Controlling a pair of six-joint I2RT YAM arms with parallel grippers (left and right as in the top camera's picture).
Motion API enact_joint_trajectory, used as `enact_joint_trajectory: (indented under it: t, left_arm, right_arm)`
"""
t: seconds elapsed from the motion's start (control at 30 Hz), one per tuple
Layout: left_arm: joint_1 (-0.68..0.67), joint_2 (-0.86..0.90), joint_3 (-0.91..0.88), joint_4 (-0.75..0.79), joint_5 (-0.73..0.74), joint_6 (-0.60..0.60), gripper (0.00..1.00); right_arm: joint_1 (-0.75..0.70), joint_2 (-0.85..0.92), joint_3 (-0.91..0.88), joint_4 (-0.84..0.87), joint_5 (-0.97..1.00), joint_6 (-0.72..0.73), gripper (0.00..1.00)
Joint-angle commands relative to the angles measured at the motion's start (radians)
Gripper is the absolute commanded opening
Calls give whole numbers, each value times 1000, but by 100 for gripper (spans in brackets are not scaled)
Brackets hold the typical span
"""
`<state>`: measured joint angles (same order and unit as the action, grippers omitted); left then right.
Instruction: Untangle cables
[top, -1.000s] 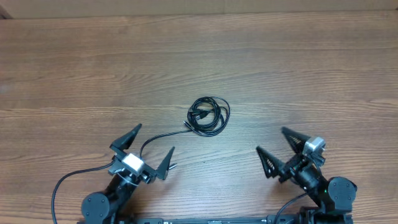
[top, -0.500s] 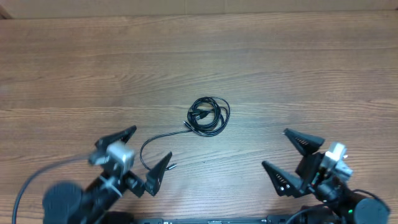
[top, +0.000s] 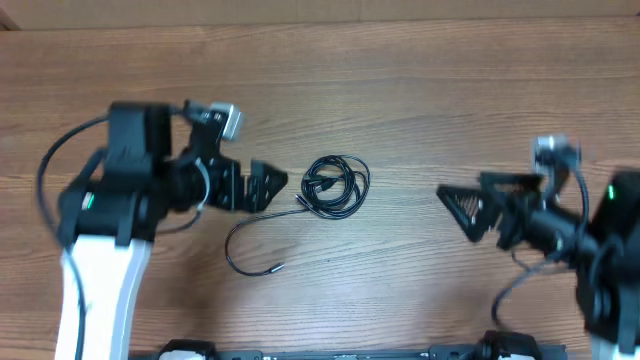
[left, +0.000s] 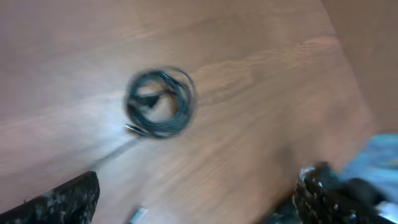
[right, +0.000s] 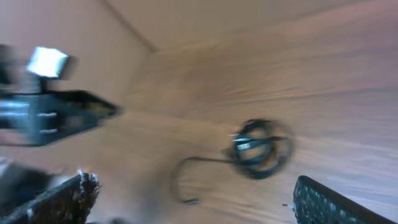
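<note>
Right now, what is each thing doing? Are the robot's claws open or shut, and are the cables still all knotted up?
cables: bunched in one tangled coil, lying on the table, one loose tail curling out, not held by anything.
left gripper: open, holding nothing, high above the table, away from the coil.
right gripper: open, holding nothing, farther from the coil.
</note>
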<state>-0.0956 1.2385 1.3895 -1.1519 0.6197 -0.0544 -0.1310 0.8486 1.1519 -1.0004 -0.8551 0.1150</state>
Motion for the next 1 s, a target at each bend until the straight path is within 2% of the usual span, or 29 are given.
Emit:
enact_joint_trajectory:
  t: [0.0, 0.13, 0.2, 0.33, 0.37, 0.47, 0.53, 0.63, 0.83, 0.93, 0.97]
  left_arm:
    - [3, 108, 24, -59, 112, -118, 99]
    - [4, 239, 21, -87, 2, -118, 99]
    - [4, 319, 21, -120, -90, -165, 100]
    - [4, 412, 21, -138, -136, -194, 100]
    - [4, 446, 21, -138, -136, -194, 100]
    - [4, 495, 21, -151, -136, -194, 99]
    - [4, 517, 21, -161, -137, -193, 100]
    - [4, 547, 21, -160, -138, -193, 100]
    - [3, 572, 21, -154, -138, -193, 100]
    - [3, 573, 21, -148, -150, -194, 100]
    - [4, 573, 21, -145, -157, -194, 100]
  right_arm:
    - [-2, 120, 24, 7, -230, 144, 100]
    - [42, 270, 21, 6, -185, 143, 100]
    - [124, 378, 17, -26, -68, 143, 98]
    - [295, 521, 15, 1, 91, 154, 95]
    - [372, 586, 15, 47, 167, 202, 95]
    - [476, 692, 15, 126, 350, 334, 94]
    - [522, 746, 16, 163, 424, 351, 94]
    - [557, 866, 81, 126, 452, 363, 94]
    - [557, 1020, 354, -118, 528, 271, 94]
    - [557, 1028, 420, -115, 560, 235, 91]
    - [557, 1028, 426, -93, 571, 235, 87]
